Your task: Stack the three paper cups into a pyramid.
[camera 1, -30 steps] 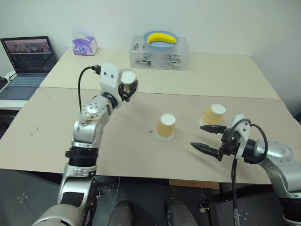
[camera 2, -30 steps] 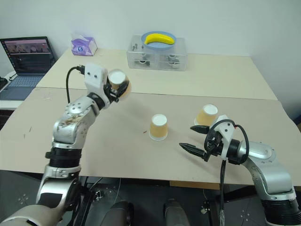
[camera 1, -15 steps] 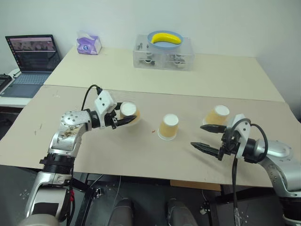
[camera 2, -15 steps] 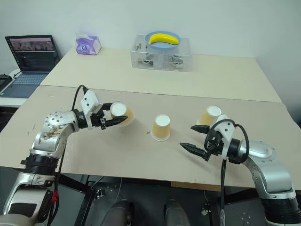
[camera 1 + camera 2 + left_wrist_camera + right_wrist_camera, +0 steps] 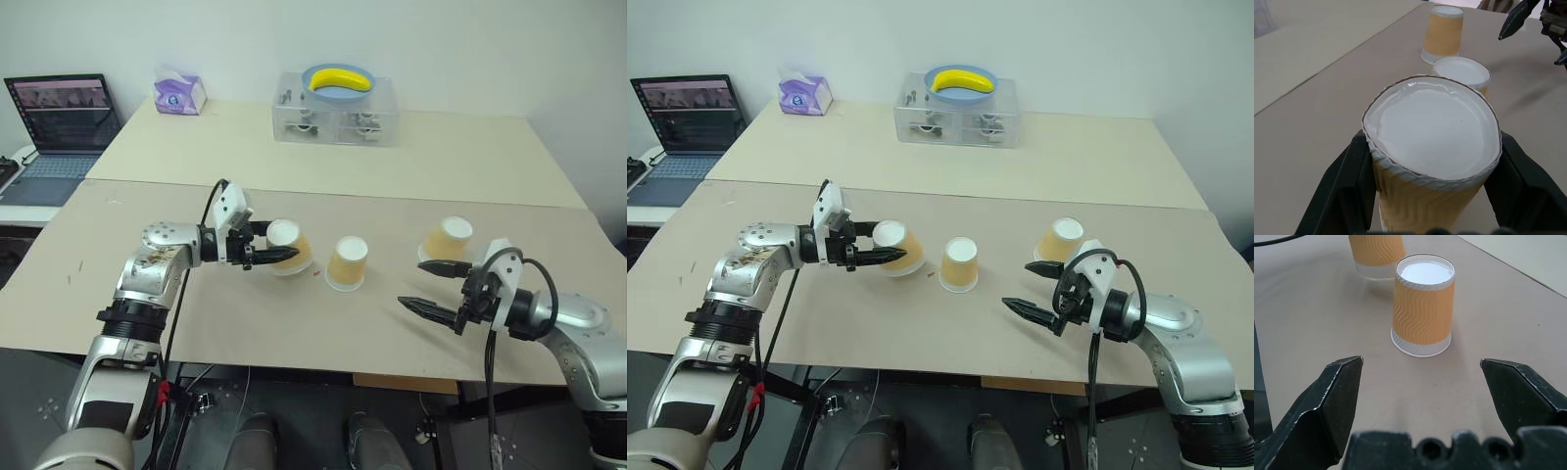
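Just left of the middle cup (image 5: 346, 262), left pincer (image 5: 277, 256) clamps a cup (image 5: 287, 246) by its wall; third cup (image 5: 446, 239) sits right, near the wide-open, empty right pincer (image 5: 431, 287) (light, crushable paper; grip gently mid-wall).

an office or lab workroom: two plain beige tables (image 5: 470, 157) pushed together against a white wall, an open laptop (image 5: 61, 122) on a side desk at the left edge, a purple tissue box (image 5: 179, 94) and clear plastic drawers (image 5: 333, 119) near the far edge.
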Available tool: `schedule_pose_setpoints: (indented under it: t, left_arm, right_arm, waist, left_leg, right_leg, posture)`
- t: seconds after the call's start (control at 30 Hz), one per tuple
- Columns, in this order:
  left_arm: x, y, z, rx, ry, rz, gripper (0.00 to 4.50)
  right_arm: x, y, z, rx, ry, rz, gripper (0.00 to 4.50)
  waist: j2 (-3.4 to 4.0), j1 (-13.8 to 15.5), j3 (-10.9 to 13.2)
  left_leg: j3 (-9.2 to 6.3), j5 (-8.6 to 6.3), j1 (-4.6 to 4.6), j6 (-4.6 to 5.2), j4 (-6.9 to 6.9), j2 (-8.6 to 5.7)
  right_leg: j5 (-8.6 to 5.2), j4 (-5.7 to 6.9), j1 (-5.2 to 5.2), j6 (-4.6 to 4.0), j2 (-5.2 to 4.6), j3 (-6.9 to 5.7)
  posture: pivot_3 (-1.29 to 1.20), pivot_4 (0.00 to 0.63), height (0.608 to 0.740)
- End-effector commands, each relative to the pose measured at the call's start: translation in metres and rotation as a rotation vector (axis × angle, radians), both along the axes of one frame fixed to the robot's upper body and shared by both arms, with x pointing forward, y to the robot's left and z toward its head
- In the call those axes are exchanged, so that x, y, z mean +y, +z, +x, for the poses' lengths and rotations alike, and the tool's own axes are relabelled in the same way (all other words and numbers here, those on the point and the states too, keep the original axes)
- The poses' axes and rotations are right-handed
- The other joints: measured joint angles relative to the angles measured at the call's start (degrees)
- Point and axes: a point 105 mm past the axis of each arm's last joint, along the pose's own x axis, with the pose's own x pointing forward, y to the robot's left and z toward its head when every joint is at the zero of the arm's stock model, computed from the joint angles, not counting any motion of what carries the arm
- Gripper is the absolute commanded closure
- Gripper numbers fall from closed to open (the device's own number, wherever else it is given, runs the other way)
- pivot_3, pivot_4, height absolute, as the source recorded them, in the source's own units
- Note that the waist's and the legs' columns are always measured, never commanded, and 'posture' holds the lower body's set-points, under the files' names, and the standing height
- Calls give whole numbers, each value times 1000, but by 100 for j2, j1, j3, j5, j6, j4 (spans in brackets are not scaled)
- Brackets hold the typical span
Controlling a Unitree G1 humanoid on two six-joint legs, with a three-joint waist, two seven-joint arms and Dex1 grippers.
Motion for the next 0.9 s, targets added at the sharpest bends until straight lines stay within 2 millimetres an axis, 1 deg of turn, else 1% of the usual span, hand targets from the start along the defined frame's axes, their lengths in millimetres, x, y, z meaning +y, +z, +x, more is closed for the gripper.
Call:
schedule_pose_setpoints:
  t: [0.03, 0.33, 0.5, 0.67, 0.9]
  left_arm:
    - [-7, 13, 0, -67, -53, 17, 1984]
    - [-21, 12, 2, -67, -106, 27, 1984]
    - [-23, 6, 4, -53, -115, 35, 1984]
    - [-25, 4, 7, -48, -125, 41, 1984]
    - [-28, 3, 11, -42, -131, 35, 1984]
  right_arm:
    - [-1, 17, -1, -80, -3, 0, 0]
    - [-2, 18, -1, -84, -5, -2, 0]
    - [-3, 20, -3, -87, -7, 2, 0]
    - [-6, 32, -2, -110, -17, 36, 0]
    - [-8, 32, -3, -110, -27, 39, 0]
  waist:
    - [0, 2, 0]
    - [0, 4, 0]
    - [0, -4, 0]
    - [0, 2, 0]
    - [0, 4, 0]
  left_leg:
    - [0, 0, -1, 0, 0, 0]
    - [0, 0, 0, 0, 0, 0]
    - [0, 0, 0, 0, 0, 1]
    - [0, 0, 0, 0, 0, 0]
    - [0, 0, -2, 0, 0, -1]
  right_leg:
    - [0, 0, 0, 0, 0, 0]
    - [0, 0, 0, 0, 0, 0]
    - [0, 0, -2, 0, 1, 1]
    - [0, 1, -1, 0, 0, 0]
    - [-1, -1, 0, 1, 0, 0]
  posture:
    - [0, 150, 694]
    - [0, 150, 694]
    - [0, 150, 694]
    - [0, 150, 694]
    - [0, 150, 694]
